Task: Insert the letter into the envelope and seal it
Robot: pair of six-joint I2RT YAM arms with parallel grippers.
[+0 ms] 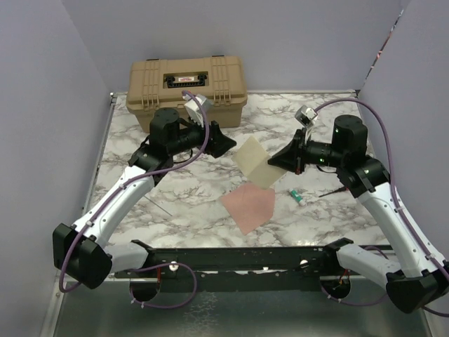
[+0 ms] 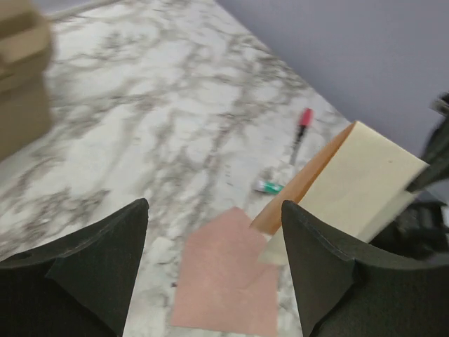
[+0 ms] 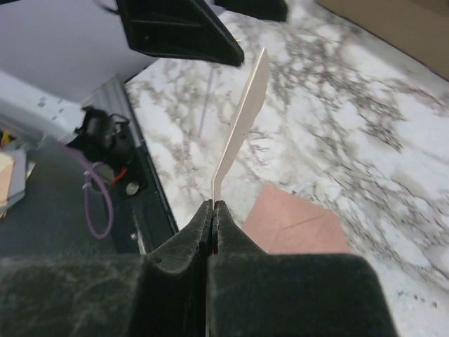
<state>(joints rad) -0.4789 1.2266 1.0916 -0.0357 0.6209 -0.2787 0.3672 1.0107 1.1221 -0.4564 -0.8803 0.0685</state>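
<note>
The letter (image 1: 254,163), a plain light tan sheet, hangs tilted in the air over the middle of the table. My right gripper (image 1: 271,163) is shut on its right edge. In the right wrist view the letter (image 3: 245,112) rises edge-on from the closed right gripper (image 3: 212,208). My left gripper (image 1: 231,144) stands open just left of the sheet, apart from it. In the left wrist view the left gripper (image 2: 214,246) has nothing between its fingers, and the letter (image 2: 358,182) is past the right finger. The pinkish-brown envelope (image 1: 248,205) lies flat below, also the envelope (image 2: 224,281) (image 3: 298,225).
A tan plastic toolbox (image 1: 187,83) stands at the back left. A red-capped pen (image 1: 333,191) and a small green-and-white tube (image 1: 297,196) lie right of the envelope. A thin rod (image 1: 160,207) lies at the left. Purple walls close in both sides and the back.
</note>
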